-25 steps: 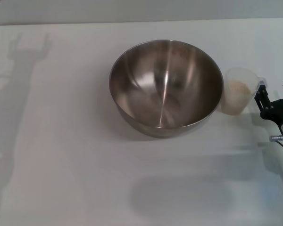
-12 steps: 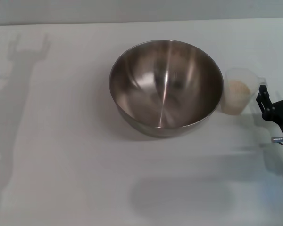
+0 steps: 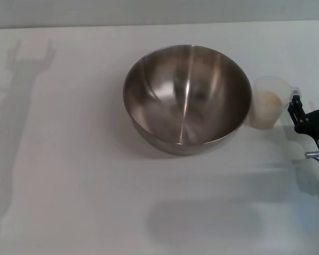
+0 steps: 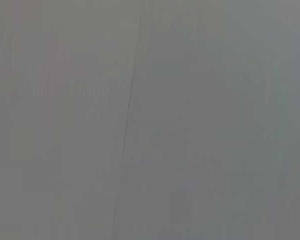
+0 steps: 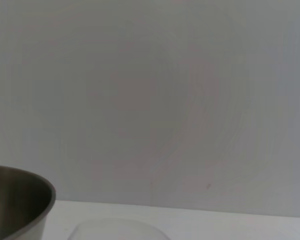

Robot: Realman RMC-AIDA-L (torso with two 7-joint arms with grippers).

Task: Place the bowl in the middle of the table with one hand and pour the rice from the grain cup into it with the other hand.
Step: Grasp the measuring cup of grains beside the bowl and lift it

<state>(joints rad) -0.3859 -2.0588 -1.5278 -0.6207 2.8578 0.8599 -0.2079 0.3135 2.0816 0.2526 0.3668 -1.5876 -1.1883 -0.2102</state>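
My right claw point(image 3: 309, 106) hovers low at the right edge of the surface point(image 3: 69, 175), just right of the grain cup point(image 3: 269, 101), fingers spread and holding nothing. Most of that arm is cut off by the frame. My left claw is out of sight. The cup, translucent plastic, holds pale rice point(image 3: 268, 101) and stands just right of the shiny, round steel bowl point(image 3: 187, 98), mid-surface.

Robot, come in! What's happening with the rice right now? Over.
Right gripper open beside cup. Rice unpoured; bowl empty, mid-table. Left gripper out of view.
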